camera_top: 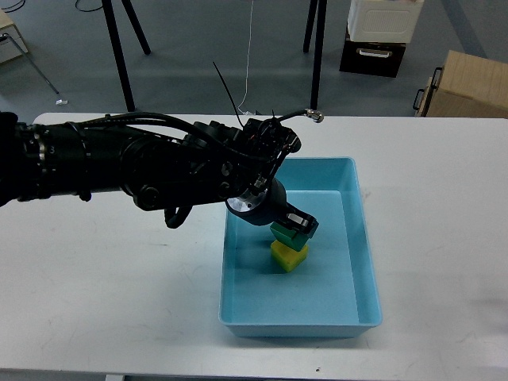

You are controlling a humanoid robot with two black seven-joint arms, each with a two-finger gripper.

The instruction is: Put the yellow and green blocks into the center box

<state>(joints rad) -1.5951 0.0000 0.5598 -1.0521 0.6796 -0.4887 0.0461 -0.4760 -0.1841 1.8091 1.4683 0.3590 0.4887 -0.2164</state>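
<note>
A light blue box [361, 262] sits in the middle of the white table. Inside it lies a yellow block [289, 256]. My left gripper [294, 228] reaches into the box from the left and is shut on a green block [284, 234], which it holds directly on top of or just above the yellow block; I cannot tell if the two touch. My right gripper is not in view.
My thick black left arm [143, 163] spans the table's left half. Beyond the table's far edge are tripod legs [119, 55], a wooden cabinet [464, 87] and a white-and-black case [381, 32].
</note>
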